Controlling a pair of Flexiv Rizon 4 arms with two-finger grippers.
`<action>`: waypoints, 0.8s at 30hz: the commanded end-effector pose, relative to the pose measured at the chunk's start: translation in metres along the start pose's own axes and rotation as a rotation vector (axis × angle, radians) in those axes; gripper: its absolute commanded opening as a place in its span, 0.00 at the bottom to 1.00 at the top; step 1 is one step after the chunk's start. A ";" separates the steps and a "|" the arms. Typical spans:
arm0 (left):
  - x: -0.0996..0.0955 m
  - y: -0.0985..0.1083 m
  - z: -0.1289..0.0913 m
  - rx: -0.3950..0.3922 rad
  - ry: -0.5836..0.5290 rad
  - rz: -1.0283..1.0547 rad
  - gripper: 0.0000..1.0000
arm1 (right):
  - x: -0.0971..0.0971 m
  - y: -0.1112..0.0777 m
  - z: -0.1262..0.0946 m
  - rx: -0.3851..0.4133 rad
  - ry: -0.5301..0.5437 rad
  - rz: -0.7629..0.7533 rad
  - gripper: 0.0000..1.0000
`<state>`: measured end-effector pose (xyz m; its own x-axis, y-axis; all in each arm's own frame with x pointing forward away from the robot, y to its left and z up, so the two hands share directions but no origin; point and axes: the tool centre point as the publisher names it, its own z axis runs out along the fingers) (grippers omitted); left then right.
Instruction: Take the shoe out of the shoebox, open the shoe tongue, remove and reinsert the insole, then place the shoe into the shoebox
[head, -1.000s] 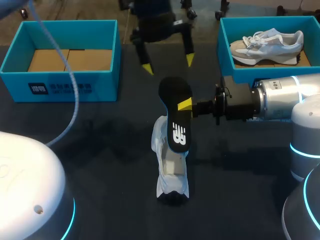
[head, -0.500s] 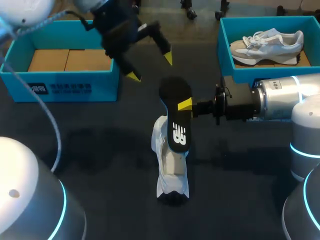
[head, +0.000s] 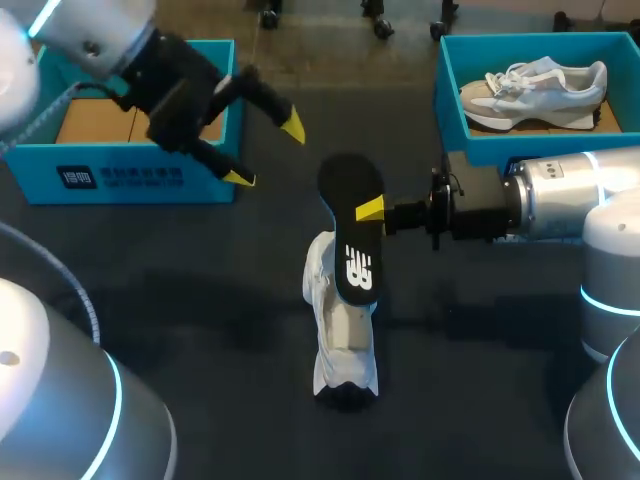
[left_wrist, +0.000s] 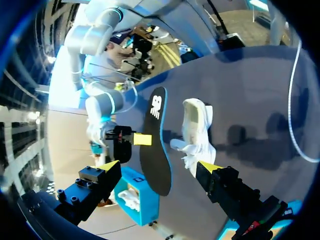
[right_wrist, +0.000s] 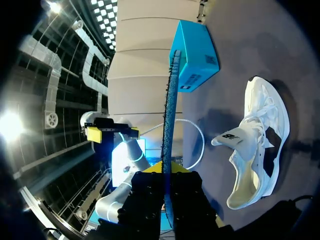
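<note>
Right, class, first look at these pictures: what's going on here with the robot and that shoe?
The right claw is shut on a black insole, holding it roughly flat, out of the white shoe that lies on the table. The left claw is open and empty, hanging by the left shoebox, which holds no shoe. A second shoe sits in the right shoebox.

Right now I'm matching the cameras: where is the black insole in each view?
Head view: insole mid-table, over the white shoe, held by the right pincer.
Left wrist view: ahead of the left pincer, beside the shoe.
Right wrist view: edge-on in its own grip.
Shared landmark: the white shoe.
</note>
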<state>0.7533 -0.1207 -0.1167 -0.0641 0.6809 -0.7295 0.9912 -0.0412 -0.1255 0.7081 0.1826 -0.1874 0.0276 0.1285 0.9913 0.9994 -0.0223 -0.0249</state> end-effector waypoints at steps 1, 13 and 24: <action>0.006 -0.003 0.001 -0.006 -0.278 0.003 1.00 | 0.000 0.000 0.003 -0.002 -0.001 0.000 0.00; 0.040 0.005 0.027 -0.052 -0.522 -0.015 1.00 | 0.000 0.000 0.003 -0.002 -0.001 0.000 0.00; 0.042 0.008 0.026 -0.047 -0.532 -0.030 1.00 | 0.000 0.000 0.003 -0.002 -0.001 0.000 0.00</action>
<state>0.7581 -0.1119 -0.1624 -0.1316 0.2886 -0.9484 0.9909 0.0098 -0.1345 0.7081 0.1827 -0.1874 0.0276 0.1285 0.9913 0.9994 -0.0221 -0.0250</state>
